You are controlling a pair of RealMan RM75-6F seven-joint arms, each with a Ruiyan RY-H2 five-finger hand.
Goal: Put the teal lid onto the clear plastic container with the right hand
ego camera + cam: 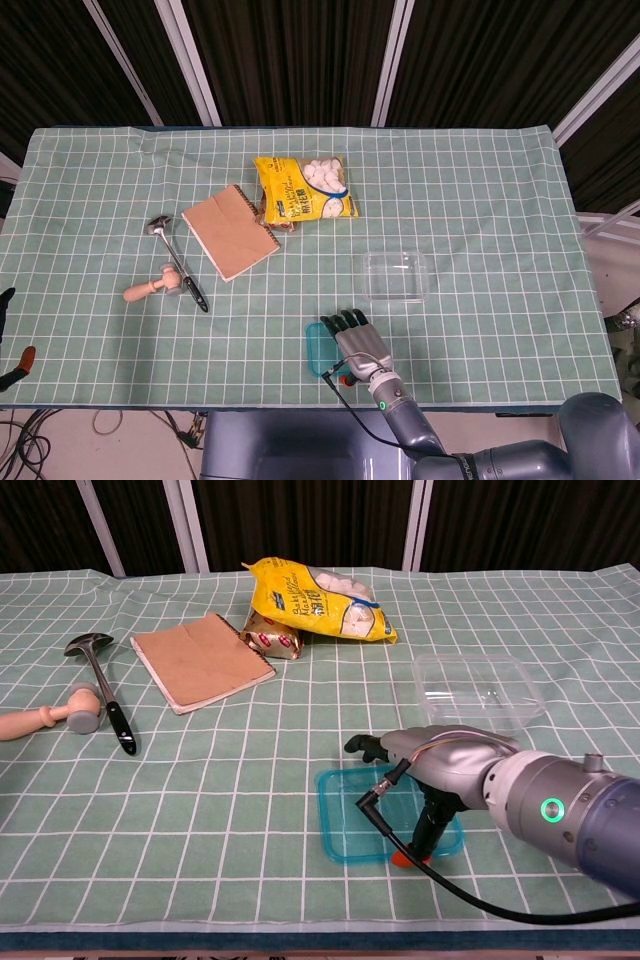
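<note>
The teal lid [350,825] lies flat on the checked cloth near the table's front edge; its left part shows in the head view as the lid [316,352]. My right hand [440,772] hovers low over it, palm down. The fingers [365,745] reach past the lid's far edge. The orange-tipped thumb points down at the lid's near edge. The same hand [357,345] hides most of the lid from above. The clear plastic container [478,685] stands uncovered a little beyond and to the right, seen from above as the container [397,276]. Only a sliver of my left hand [12,368] shows at the left edge.
A yellow snack bag [303,188] and a brown notebook [230,232] lie at the back middle. A metal ladle [178,262] and a wooden-handled mallet [152,287] lie to the left. A black cable [450,885] trails from my right wrist across the lid's near side.
</note>
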